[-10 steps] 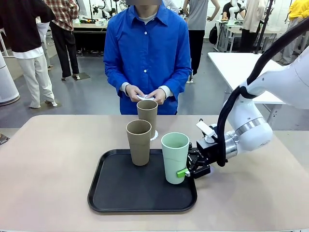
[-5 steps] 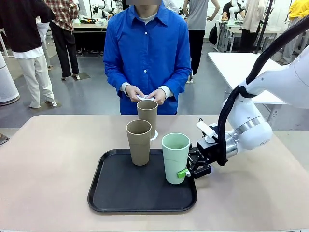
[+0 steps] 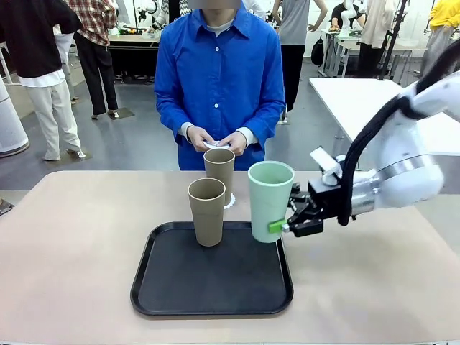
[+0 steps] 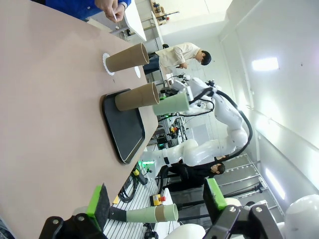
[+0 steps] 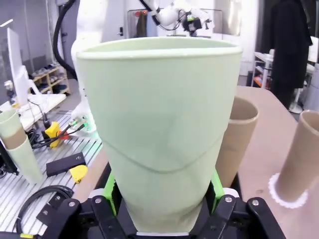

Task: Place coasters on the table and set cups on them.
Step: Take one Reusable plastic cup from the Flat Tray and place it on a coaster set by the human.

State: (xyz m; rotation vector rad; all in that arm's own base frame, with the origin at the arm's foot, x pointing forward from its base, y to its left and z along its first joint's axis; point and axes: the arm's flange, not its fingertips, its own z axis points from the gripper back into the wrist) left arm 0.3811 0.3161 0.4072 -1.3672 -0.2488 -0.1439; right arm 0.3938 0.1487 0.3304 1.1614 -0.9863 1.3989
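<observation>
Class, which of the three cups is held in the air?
The mint green cup, clamped near its base by the right gripper. One tan cup stands on the black tray, the other on a coaster beyond it.

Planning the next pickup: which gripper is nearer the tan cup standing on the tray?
Right. The right gripper, shut on the mint cup, hangs just right of the tan cup; the left gripper is open, far back from the tray.

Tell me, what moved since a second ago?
The right hand, shut on the green cup, lifted it up off the tray. The near brown cup, far brown cup and the person's hands stayed put.
</observation>
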